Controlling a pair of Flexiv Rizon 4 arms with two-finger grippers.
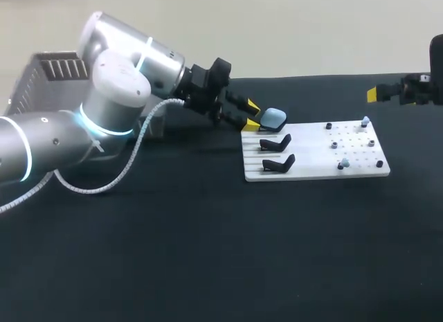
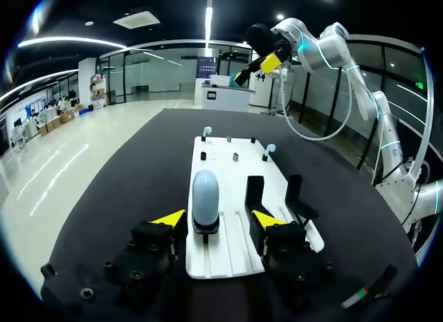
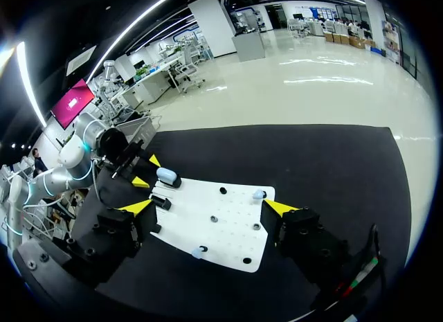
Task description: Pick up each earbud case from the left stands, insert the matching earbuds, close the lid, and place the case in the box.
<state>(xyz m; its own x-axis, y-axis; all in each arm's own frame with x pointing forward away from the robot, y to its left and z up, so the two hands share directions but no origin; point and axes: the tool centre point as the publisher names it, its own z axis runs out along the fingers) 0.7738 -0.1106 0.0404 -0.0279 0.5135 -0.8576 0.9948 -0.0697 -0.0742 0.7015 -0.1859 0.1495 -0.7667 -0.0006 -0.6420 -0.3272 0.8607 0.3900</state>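
**Left hand open around the earbud case on its stand**

At the far left of the desk we saw a grey slatted box standing behind our left arm. That arm came in from the left. Our left hand was open, with its yellow fingertips on either side of the pale blue earbud case, and neither touched it. The case sat between the fingers on the rearmost of three black stands, at the left end of a white board. The other two stands stood just beside it, nearer the desk's front. On the right part of the board we made out small pale blue earbuds among small dark pieces that we could not identify. Farthest right, our right hand hung above the desk with its fingers spread wide and gripping nothing. The board's right end lay under and ahead of it. This hand was well apart from the case.
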